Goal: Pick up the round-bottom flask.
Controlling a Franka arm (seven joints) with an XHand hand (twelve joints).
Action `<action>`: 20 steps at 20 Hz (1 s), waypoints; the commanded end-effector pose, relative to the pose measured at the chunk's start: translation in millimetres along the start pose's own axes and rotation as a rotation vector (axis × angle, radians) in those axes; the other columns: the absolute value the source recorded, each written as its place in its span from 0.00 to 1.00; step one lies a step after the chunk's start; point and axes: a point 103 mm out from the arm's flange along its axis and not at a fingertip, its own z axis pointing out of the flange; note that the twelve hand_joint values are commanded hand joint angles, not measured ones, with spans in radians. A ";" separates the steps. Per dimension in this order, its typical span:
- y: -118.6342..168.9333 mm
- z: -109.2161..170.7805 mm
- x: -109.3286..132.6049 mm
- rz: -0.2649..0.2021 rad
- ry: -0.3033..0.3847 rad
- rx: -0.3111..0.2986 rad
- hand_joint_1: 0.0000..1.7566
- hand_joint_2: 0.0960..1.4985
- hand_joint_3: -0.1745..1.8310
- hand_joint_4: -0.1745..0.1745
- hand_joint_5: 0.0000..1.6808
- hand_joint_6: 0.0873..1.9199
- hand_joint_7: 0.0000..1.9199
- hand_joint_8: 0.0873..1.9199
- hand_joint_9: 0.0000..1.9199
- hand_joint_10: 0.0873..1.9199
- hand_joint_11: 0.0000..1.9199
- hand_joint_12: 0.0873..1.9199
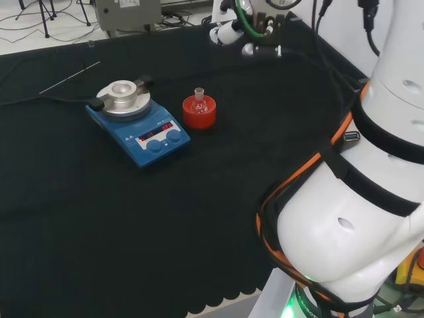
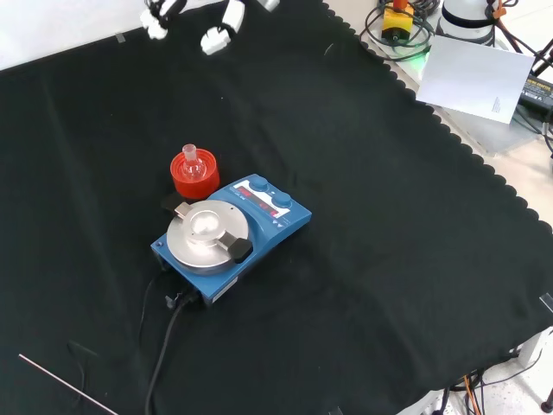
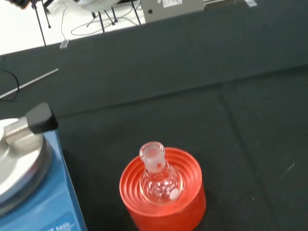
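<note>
We are at the approach step: nothing is grasped yet. Nearest in the front view sits one blue magnetic stirrer [image 2: 232,235] with one steel top plate [image 2: 206,233]. Just beyond it, at its eleven o'clock and touching or nearly so, one clear round-bottom flask [image 2: 194,166] stands upright in one red ribbed ring stand [image 2: 194,175]. Farthest, at twelve o'clock, the hand [image 2: 216,36] hangs well apart; its fingers are spread. Next, we judge, it must descend over the flask's neck [image 3: 152,156].
</note>
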 end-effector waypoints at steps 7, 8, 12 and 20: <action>36.8 100.4 -15.2 0.011 0.020 0.061 0.45 0.40 0.42 0.44 0.37 0.00 0.15 0.27 0.21 0.29 0.00 0.67; 36.9 103.3 -13.1 0.005 0.025 0.057 0.44 0.40 0.41 0.44 0.37 0.00 0.15 0.27 0.21 0.29 0.00 0.67; 39.3 114.3 -12.8 -0.018 0.062 0.059 0.43 0.40 0.38 0.45 0.38 0.00 0.16 0.27 0.22 0.29 0.00 0.68; 43.8 136.8 -17.5 -0.045 0.104 0.083 0.45 0.39 0.37 0.48 0.42 0.00 0.16 0.27 0.22 0.29 0.00 0.69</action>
